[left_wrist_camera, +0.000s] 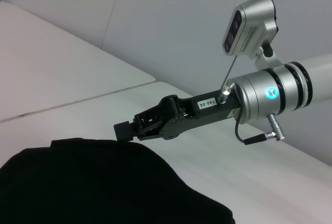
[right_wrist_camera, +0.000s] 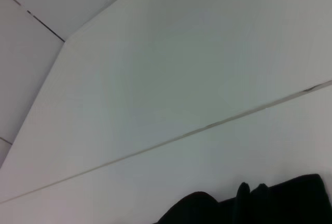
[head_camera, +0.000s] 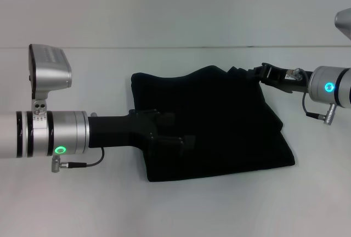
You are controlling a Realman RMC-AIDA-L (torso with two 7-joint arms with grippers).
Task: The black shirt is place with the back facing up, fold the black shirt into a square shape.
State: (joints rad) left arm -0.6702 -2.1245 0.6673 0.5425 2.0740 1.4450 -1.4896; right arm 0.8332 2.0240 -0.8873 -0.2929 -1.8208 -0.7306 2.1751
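The black shirt lies folded into a rough, bulky block in the middle of the white table. My left gripper reaches in from the left and hovers over the shirt's left part, fingers spread and holding nothing. My right gripper is at the shirt's far right corner. In the left wrist view the right gripper sits just above the shirt's rounded edge. The right wrist view shows only a strip of the shirt.
The white table runs back to a pale wall. The right arm's silver wrist and camera stand over the table's right side. Bare table surface surrounds the shirt.
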